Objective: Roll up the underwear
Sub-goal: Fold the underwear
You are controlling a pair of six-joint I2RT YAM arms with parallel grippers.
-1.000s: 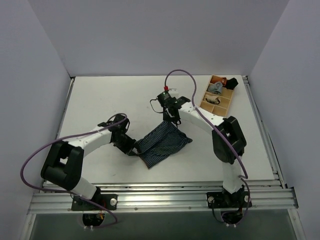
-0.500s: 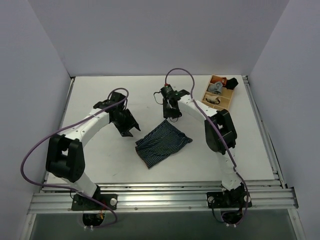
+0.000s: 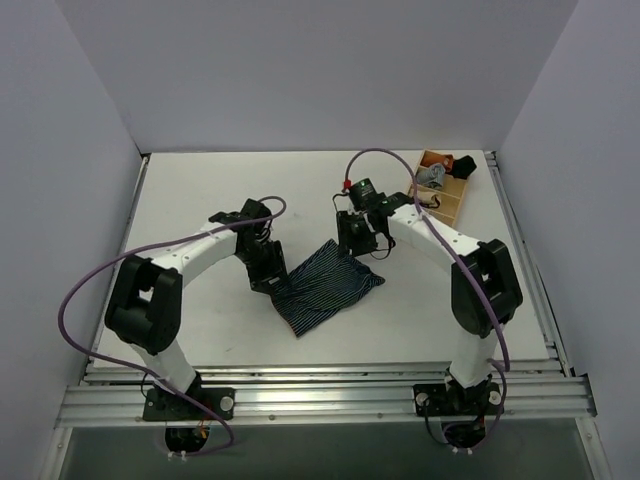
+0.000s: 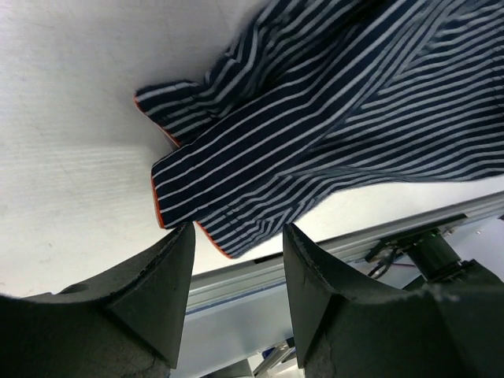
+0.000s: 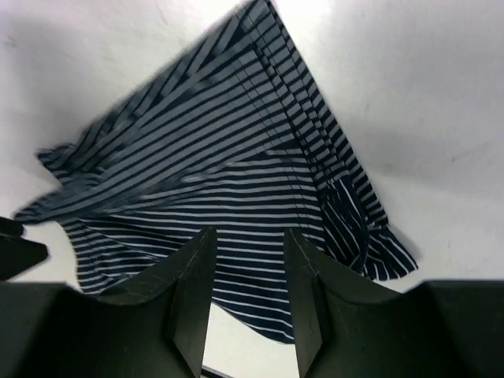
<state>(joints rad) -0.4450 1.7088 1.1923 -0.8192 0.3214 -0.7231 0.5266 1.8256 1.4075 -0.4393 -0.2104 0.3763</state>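
Note:
The underwear (image 3: 325, 285), dark navy with light pinstripes, lies spread and a little rumpled on the white table (image 3: 200, 200). My left gripper (image 3: 268, 272) stands open at its left corner. In the left wrist view the underwear (image 4: 315, 118) shows its reddish edge just past the open left gripper (image 4: 236, 256), and nothing is between the fingers. My right gripper (image 3: 358, 238) hovers open over the cloth's far corner. In the right wrist view the underwear (image 5: 220, 173) fills the space beneath the open right gripper (image 5: 248, 272), which grips none of it.
A wooden tray (image 3: 447, 205) with compartments sits at the back right, holding a small grey roll (image 3: 432, 176) and a black and orange one (image 3: 462, 163). The metal rail (image 3: 330, 395) runs along the table's near edge.
Both grippers let go of the underwear and opened. The left one swung away to the back, then came back to the cloth's left corner. The right one shifted slightly right.

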